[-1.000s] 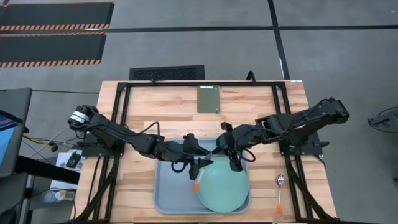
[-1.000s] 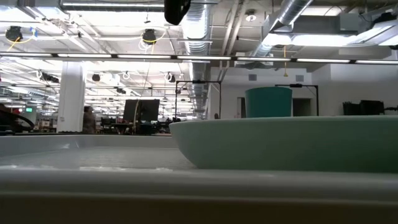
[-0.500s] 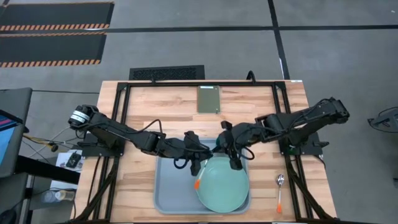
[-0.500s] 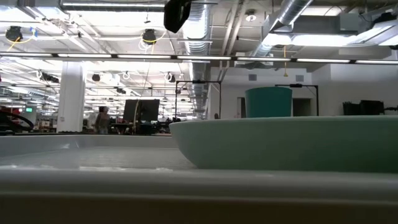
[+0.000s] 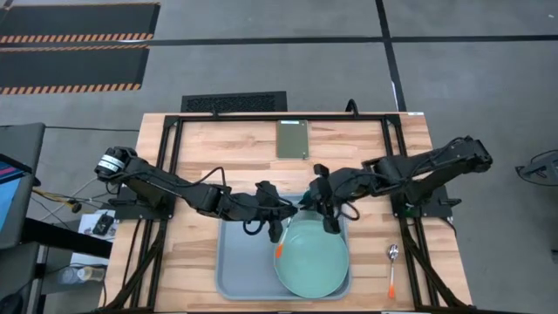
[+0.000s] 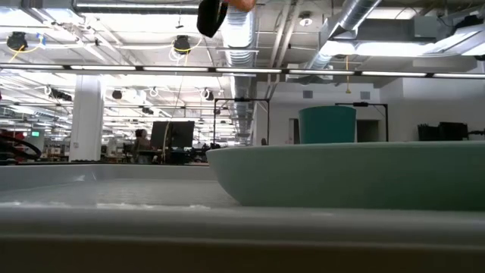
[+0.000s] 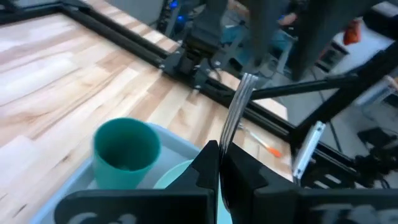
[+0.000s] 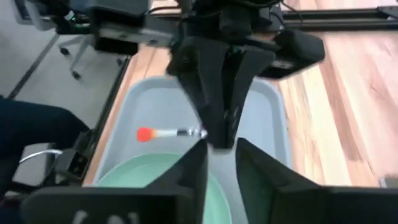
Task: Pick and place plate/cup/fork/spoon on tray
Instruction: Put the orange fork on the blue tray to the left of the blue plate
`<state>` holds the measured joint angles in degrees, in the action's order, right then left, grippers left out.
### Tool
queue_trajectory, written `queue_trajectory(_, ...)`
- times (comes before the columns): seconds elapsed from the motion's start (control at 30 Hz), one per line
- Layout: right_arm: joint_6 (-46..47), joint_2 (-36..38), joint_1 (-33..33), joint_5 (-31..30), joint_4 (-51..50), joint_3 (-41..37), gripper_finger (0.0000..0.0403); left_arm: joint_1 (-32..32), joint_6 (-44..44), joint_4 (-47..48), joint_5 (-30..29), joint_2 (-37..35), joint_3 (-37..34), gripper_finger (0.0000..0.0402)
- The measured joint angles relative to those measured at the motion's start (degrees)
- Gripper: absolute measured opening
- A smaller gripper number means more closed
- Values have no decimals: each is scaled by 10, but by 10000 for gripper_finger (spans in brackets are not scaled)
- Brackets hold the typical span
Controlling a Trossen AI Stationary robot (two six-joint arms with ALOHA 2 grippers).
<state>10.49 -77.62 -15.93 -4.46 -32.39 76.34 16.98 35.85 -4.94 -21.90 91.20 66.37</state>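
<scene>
Left gripper (image 7: 219, 163): fingers fully closed, clamping fork (image 7: 237, 107) above tray (image 5: 235, 262).
Right gripper (image 8: 219, 163): fingers slightly parted, empty, over plate (image 5: 316, 262).
Cup (image 7: 126, 149): on tray beside plate.

The high view looks straight down on the whole table (image 5: 218, 148). The low view sits close at rim height by the tray (image 6: 114, 227), facing the room. Each wrist view looks closely past its own fingers; all share the plate (image 5: 312, 260).
</scene>
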Motion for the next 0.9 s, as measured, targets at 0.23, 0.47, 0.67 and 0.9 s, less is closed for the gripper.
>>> queue_trajectory(0.23, 55, 86, -5, 4, -56, 0, 166, 12, 37, -8, -10, -20, -25, 0)
queue_trajectory(0.47, 91, 147, -54, -16, -85, 0, 181, 49, 147, -139, -39, -56, -202, 0)
queue_trajectory(0.67, 91, 155, -99, -87, -92, 0, 171, 60, 261, -328, -46, -68, -341, 0)
queue_trajectory(0.9, 91, 143, -121, -92, -98, -1, 162, 63, 380, -169, -56, -68, -300, 0)
